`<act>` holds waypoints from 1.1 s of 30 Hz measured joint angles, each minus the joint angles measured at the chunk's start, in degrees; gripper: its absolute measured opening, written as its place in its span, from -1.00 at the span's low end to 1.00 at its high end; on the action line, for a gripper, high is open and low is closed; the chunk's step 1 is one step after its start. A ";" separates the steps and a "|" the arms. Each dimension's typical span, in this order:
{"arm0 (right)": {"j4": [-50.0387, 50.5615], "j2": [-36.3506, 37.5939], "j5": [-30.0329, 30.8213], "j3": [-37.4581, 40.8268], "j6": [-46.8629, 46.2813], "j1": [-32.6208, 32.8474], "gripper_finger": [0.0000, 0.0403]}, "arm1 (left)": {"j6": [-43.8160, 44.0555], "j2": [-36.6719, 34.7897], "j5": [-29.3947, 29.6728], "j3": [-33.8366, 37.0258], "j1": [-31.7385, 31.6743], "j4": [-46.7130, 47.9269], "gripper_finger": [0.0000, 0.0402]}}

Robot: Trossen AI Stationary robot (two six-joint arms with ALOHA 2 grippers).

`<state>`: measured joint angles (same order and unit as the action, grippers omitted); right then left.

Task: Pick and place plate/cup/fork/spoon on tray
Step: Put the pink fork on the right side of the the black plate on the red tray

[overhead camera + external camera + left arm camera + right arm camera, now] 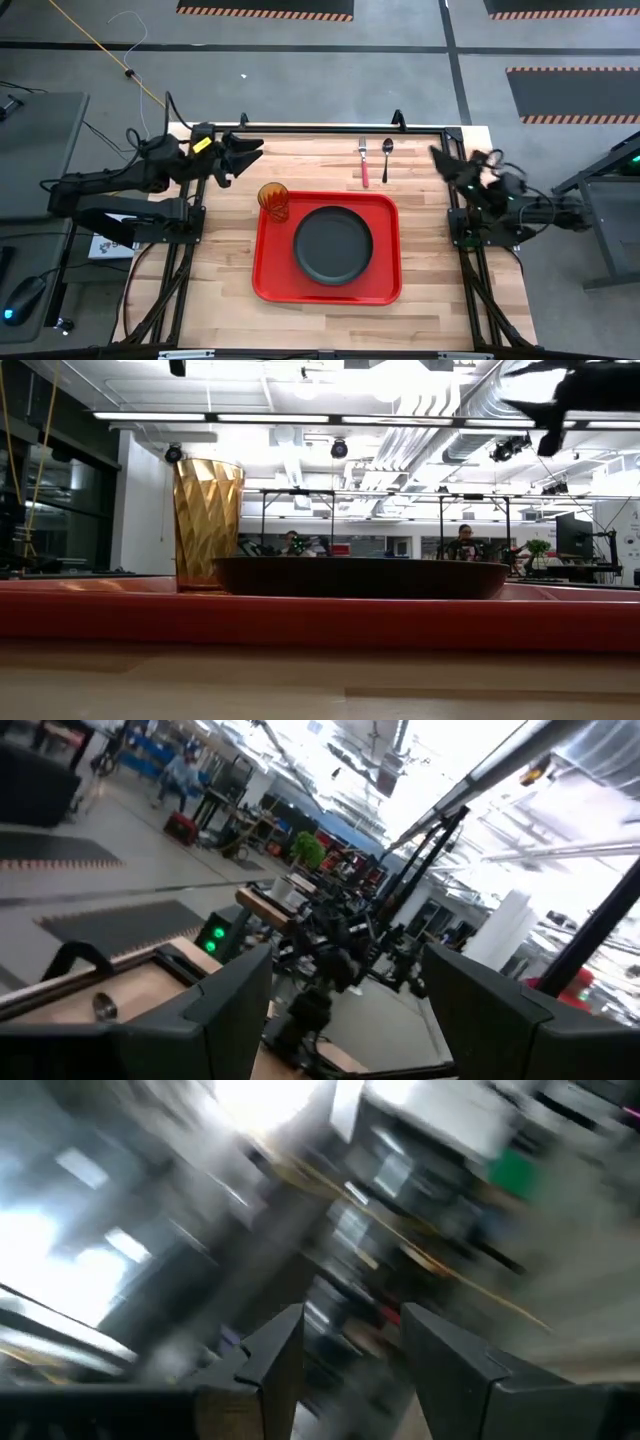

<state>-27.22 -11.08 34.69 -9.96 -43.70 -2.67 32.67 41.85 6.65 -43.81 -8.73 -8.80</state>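
The fork [364, 163] and spoon [387, 158] lie side by side, handles toward me, nearer my empty, spread right pincer [440, 155] than my left pincer [243, 152], also spread.

1. The high view is evenly lit from above and sharp; the round dark grey plate [333, 245] and the bright red rectangular plastic tray [270, 270] cast only faint shadows.
2. The low view is backlit: ceiling strip lights glare white, and the translucent amber ribbed cup [207, 523] glows.
3. The near wooden table edge [320, 685] is soft and out of focus.
4. The left wrist view is mildly blurred, with blown-out brightness overhead.
5. The right wrist view is heavily streaked with motion blur.
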 joint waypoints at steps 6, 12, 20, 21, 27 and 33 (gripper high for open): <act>30.63 -22.96 -1.90 -18.22 -13.71 -4.65 -0.20 | -2.36 0.57 0.09 -0.04 -3.17 0.22 0.24; 52.23 -46.18 -17.01 -32.62 -22.21 -15.98 -0.20 | -3.31 0.25 -0.70 -0.04 -6.27 3.65 0.24; 53.09 -72.56 -28.56 -43.86 -14.25 -25.31 -0.20 | -4.73 0.23 -1.08 -0.04 -6.77 7.00 0.24; 53.36 -75.44 -28.52 -45.17 -14.07 -25.72 -0.20 | -5.25 0.20 -1.08 -0.04 -6.77 6.94 0.24; 55.92 -89.48 -26.62 -53.59 -10.66 -26.21 -0.20 | -5.91 0.19 -1.09 -0.04 -6.77 6.84 0.24; 65.85 -98.87 -23.63 -62.83 -6.67 -26.19 -0.20 | -5.91 0.21 -1.13 -0.04 -6.77 6.87 0.24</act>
<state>38.64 -109.94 11.06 -72.79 -50.37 -28.86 26.76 42.06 5.52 -43.86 -15.51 -1.93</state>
